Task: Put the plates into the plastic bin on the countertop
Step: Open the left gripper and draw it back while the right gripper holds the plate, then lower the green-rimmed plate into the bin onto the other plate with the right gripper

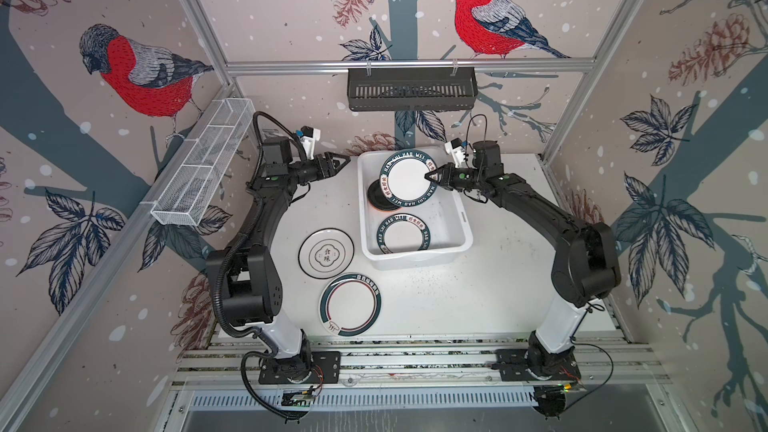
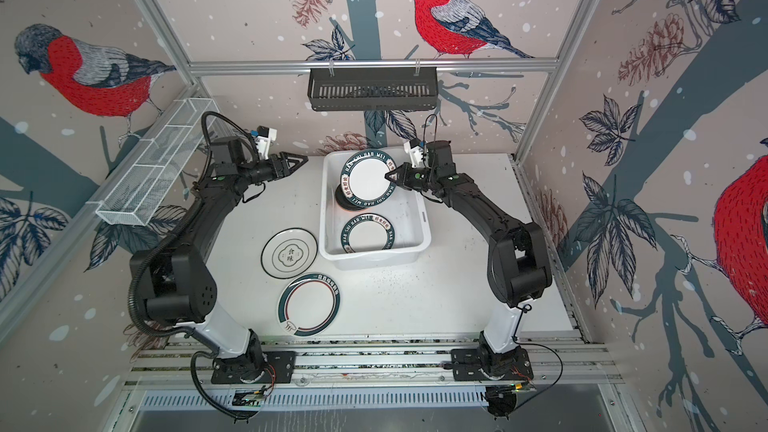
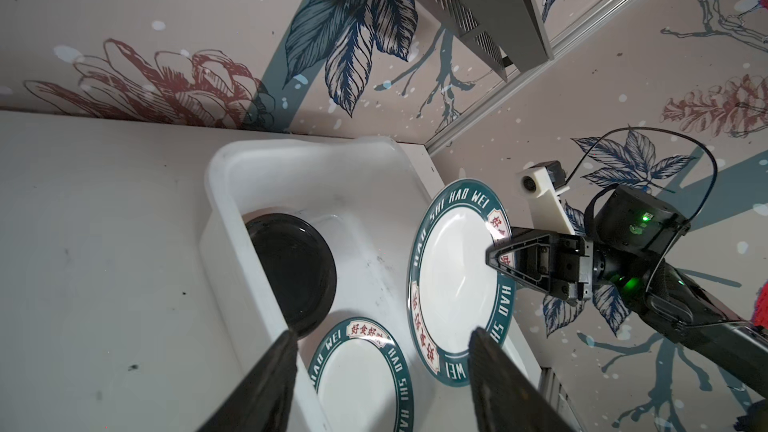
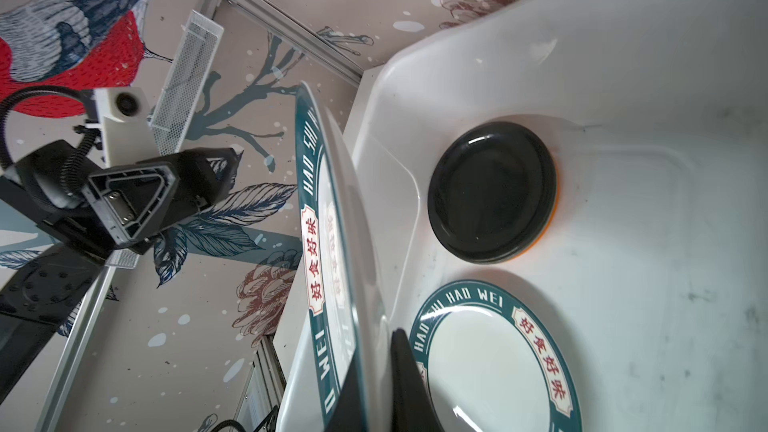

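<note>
The right fingers (image 1: pixel 435 174) pinch a round white green-rimmed plate (image 1: pixel 405 179) at its three o'clock rim, tilted over the white plastic bin (image 1: pixel 415 261); the left fingers (image 1: pixel 337 156) stand spread.

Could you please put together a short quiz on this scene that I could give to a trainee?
1. True or false: the left gripper holds a plate.
2. How many plates lie on the countertop, outside the plastic bin? A one, B two, C four.
3. Fill in: the raised plate over the bin is held by the ___ gripper.

Key
1. False: it is open and empty.
2. B: the black-rimmed plate and the green-rimmed plate.
3. The right gripper.
</note>
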`<state>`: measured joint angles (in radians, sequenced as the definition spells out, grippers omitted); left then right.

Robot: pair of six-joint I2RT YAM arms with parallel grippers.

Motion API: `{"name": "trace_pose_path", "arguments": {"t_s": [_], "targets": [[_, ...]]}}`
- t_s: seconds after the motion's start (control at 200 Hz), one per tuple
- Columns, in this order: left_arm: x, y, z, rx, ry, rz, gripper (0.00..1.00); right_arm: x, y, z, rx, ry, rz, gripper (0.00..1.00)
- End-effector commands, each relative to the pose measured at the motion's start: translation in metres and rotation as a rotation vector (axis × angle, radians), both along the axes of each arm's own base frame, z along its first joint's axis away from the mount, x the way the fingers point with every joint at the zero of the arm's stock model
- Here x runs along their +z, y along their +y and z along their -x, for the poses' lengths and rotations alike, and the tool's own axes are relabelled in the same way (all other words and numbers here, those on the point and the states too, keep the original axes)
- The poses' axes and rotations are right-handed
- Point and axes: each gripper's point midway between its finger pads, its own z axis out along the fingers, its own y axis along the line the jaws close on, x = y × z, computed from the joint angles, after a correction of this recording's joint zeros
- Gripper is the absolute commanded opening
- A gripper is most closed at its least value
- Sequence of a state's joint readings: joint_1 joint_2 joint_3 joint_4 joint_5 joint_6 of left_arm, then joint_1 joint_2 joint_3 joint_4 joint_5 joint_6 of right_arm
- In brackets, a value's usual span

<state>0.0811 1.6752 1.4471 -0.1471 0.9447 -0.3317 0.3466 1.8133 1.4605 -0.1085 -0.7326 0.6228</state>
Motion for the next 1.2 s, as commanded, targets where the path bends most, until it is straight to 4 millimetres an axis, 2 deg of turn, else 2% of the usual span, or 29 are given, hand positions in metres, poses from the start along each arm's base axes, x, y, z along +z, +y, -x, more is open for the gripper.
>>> {"name": "trace_pose_path", "arguments": {"t_s": [0.0, 0.225, 0.4, 0.56, 0.67, 0.77, 0.825, 0.936, 1.086, 1.196], "targets": [[-0.008, -0.001, 0.007, -0.062, 0.005, -0.082, 0.65, -0.019, -0.004, 0.010, 0.047, 0.050, 0.054, 0.05], [0.004, 0.005, 0.003, -0.061, -0.011, -0.170, 0.66, -0.042, -0.009, 0.015, 0.107, 0.128, 0.111, 0.05], [0.009, 0.009, -0.007, -0.060, 0.026, -0.204, 0.67, -0.050, -0.010, 0.017, 0.155, 0.133, 0.168, 0.04], [0.011, 0.015, -0.004, -0.056, 0.006, -0.297, 0.67, -0.065, -0.019, 0.009, 0.142, 0.126, 0.266, 0.04], [0.004, 0.020, 0.001, -0.078, -0.015, -0.380, 0.67, -0.069, -0.016, 0.004, 0.147, 0.131, 0.298, 0.04], [0.003, 0.028, -0.001, -0.068, -0.025, -0.447, 0.67, -0.064, -0.010, 0.000, 0.138, 0.116, 0.306, 0.04], [0.005, 0.033, -0.001, -0.054, -0.035, -0.486, 0.67, -0.061, -0.012, -0.002, 0.123, 0.113, 0.310, 0.05], [0.009, 0.041, -0.002, -0.039, -0.076, -0.551, 0.67, -0.068, -0.020, -0.007, 0.091, 0.162, 0.349, 0.05], [0.013, 0.048, -0.006, 0.002, -0.102, -0.589, 0.67, -0.064, -0.010, 0.000, 0.112, 0.197, 0.325, 0.05], [0.011, 0.051, -0.009, 0.029, -0.112, -0.617, 0.67, -0.075, 0.001, 0.014, 0.158, 0.236, 0.360, 0.05]]}}
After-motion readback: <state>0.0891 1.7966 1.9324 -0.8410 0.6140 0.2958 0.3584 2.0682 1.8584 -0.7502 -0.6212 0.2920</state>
